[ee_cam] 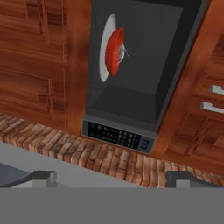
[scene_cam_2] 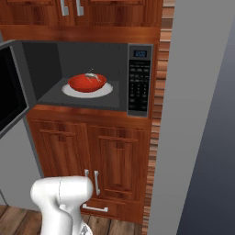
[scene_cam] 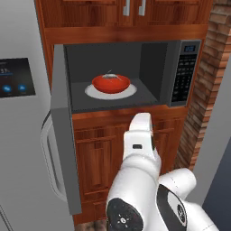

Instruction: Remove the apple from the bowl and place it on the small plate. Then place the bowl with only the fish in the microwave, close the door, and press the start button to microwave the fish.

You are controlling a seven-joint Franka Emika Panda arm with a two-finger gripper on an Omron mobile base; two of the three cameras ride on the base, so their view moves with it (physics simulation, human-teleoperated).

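The microwave point(scene_cam: 149, 72) stands with its cavity exposed. Inside it the red bowl point(scene_cam: 111, 84) point(scene_cam_2: 87, 82) rests on a plain white disc point(scene_cam: 131, 91), and the silvery fish point(scene_cam: 109, 76) point(scene_cam_2: 92, 75) lies in the bowl. The door point(scene_cam: 61, 131) point(scene_cam_2: 9, 92) is swung fully out to the left. On the right is the black keypad panel point(scene_cam: 184, 74) point(scene_cam_2: 139, 82) point(ee_cam: 118, 134). In the rolled hand view my gripper point(ee_cam: 114, 179) is open and empty, well back from the microwave, with the bowl point(ee_cam: 114, 51) ahead. The apple and the small plate are out of view.
A steel fridge point(scene_cam: 18, 144) with a blue display stands left of the door. Brown cabinet doors point(scene_cam: 97, 155) point(scene_cam_2: 114, 156) sit below the microwave. A brick wall point(scene_cam: 203, 90) and a grey panel point(scene_cam_2: 197, 114) close off the right side.
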